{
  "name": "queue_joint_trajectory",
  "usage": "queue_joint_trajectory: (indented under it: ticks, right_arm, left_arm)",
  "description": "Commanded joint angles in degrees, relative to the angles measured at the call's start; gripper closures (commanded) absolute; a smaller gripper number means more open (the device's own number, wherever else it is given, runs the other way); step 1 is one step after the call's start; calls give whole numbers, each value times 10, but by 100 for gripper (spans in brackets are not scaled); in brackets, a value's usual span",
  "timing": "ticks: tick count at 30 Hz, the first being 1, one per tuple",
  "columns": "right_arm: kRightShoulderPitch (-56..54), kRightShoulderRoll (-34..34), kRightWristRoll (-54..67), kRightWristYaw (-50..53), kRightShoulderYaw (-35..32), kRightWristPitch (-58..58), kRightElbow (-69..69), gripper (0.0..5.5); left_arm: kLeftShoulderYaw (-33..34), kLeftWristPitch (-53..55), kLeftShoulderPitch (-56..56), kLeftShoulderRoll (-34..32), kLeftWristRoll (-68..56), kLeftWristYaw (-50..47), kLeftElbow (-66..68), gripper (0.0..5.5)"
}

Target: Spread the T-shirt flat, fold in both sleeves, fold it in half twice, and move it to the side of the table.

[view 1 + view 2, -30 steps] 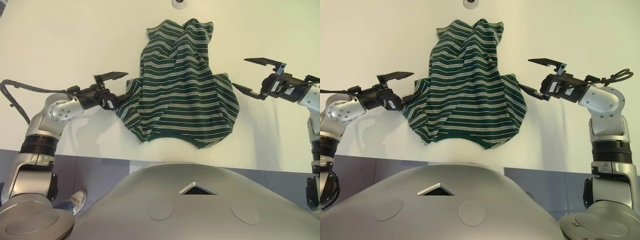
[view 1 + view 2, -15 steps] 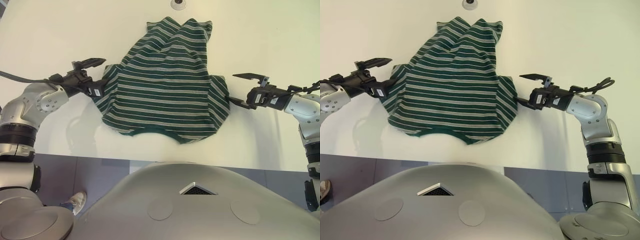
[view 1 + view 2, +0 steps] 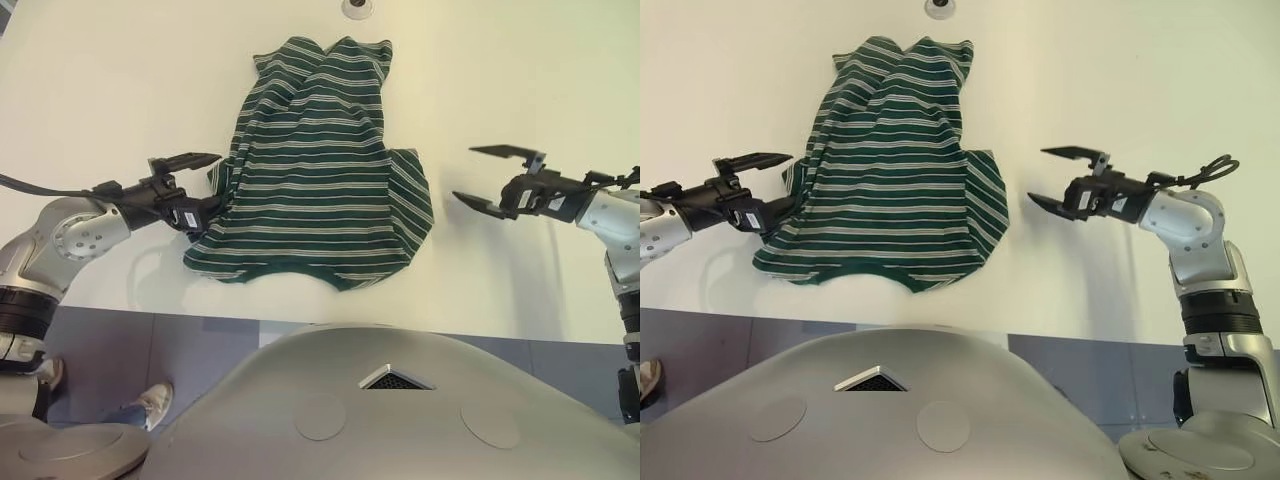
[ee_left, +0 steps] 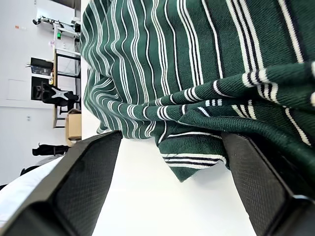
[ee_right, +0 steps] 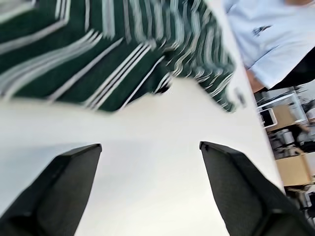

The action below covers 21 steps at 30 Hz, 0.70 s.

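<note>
A dark green T-shirt with white stripes [image 3: 310,170] lies bunched and wrinkled on the white table [image 3: 110,80], its hem end toward the far edge and its collar near me. My left gripper [image 3: 215,180] is open at the shirt's left edge. In the left wrist view [image 4: 170,147] a folded corner of the cloth [image 4: 197,162] lies between the spread fingers. My right gripper [image 3: 1037,175] hangs open to the right of the shirt, a short gap away. The right wrist view has bare table between its fingers [image 5: 69,187] and the shirt's edge [image 5: 98,73] beyond them.
A round metal-rimmed hole [image 3: 357,6] sits in the table just beyond the hem. The table's front edge [image 3: 480,335] runs close below the collar. Bare tabletop lies to both sides of the shirt.
The shirt, stretched wide between both grippers half a second ago, has slid left and narrowed. My right gripper has come off its right edge and pulled back. My left gripper moved nearer and slightly inward.
</note>
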<state>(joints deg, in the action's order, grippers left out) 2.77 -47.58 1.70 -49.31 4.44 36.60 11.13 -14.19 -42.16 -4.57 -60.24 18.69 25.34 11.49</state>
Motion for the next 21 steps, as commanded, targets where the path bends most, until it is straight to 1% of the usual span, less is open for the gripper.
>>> queue_joint_trajectory:
  ticks: [1,3,5,9,14,18,21]
  right_arm:
    - [4,6,83,-20,-11,-22,-71,178]
    - [9,10,92,-31,1,-32,-94,178]
    - [7,19,74,-36,20,-37,-95,178]
    - [-14,38,-22,-19,66,-29,-51,178]
    - [-36,43,-114,18,86,-14,0,178]
    - [-39,26,-164,46,87,-10,14,178]
    - [-22,-13,-209,59,79,-23,7,178]
  left_arm:
    - [0,27,-20,-8,26,32,-2,181]
    - [2,31,-19,-6,35,33,1,181]
    - [2,35,-20,-6,47,31,5,181]
    - [0,43,-13,-2,84,20,18,181]
    - [0,42,-12,3,94,16,20,181]
    - [-5,41,-9,7,105,10,28,181]
    - [-8,47,-5,10,116,4,32,181]
